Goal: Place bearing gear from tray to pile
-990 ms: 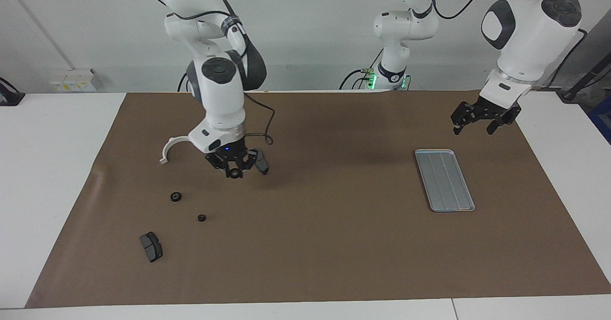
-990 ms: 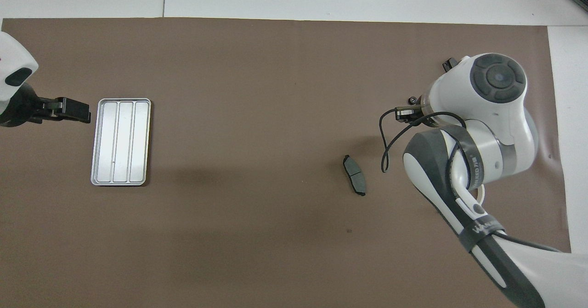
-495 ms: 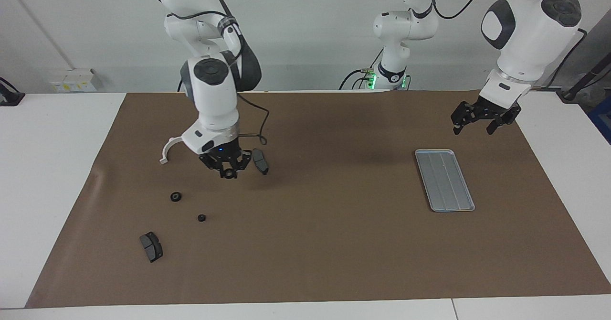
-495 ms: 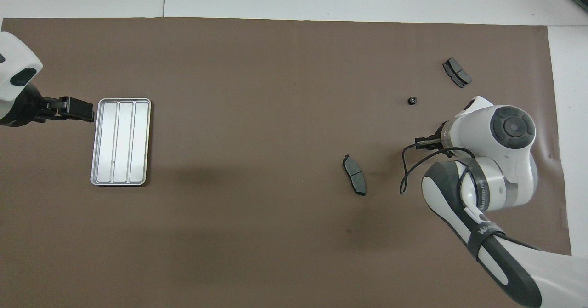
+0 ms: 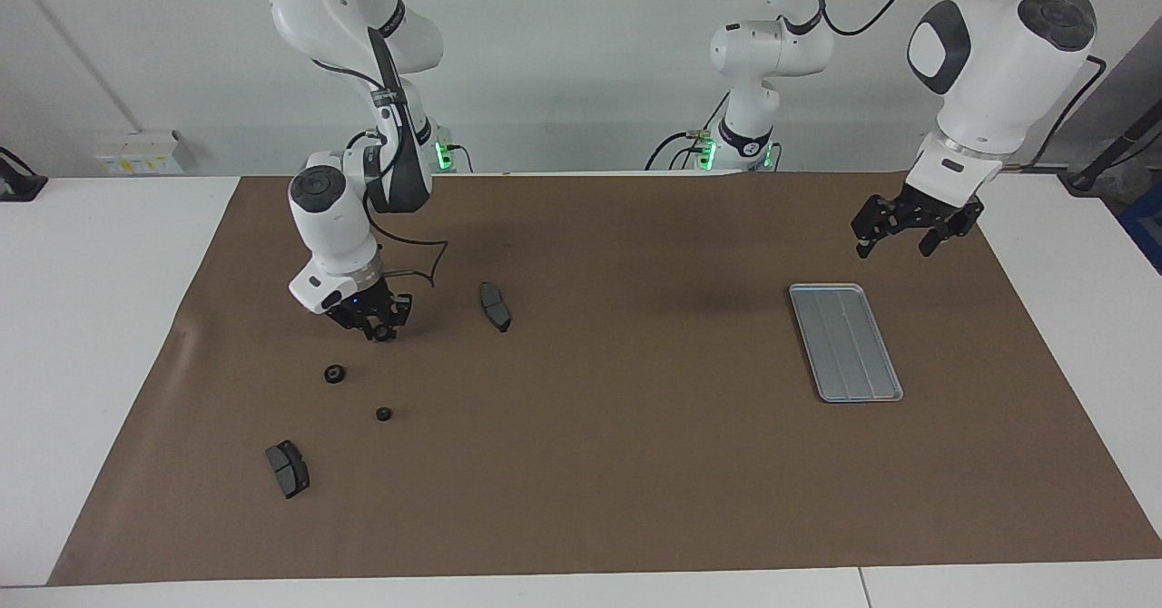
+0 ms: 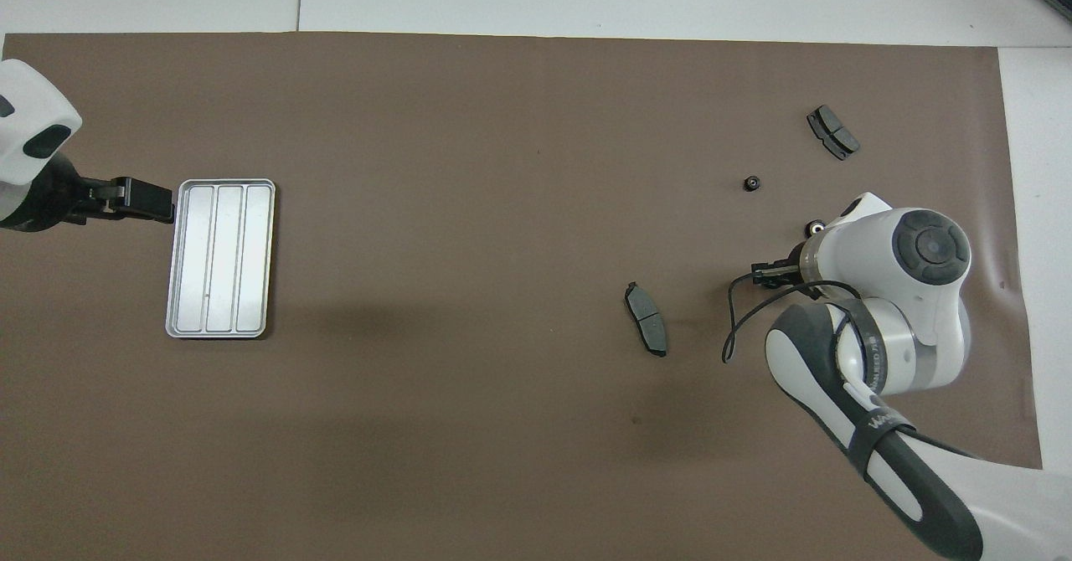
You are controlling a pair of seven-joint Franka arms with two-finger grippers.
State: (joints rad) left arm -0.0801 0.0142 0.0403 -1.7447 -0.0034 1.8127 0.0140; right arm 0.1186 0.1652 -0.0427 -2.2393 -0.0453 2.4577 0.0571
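So my right gripper (image 5: 379, 331) is low over the mat (image 5: 617, 463), letting go of a small dark gear (image 5: 382, 334), over a spot nearer the robots than the two loose gears (image 5: 334, 374) of the pile. A brake pad (image 5: 495, 306) lies beside it, toward the tray (image 5: 845, 341). The tray's bare. Left gripper (image 5: 897, 238) waits spread above the mat near the tray.
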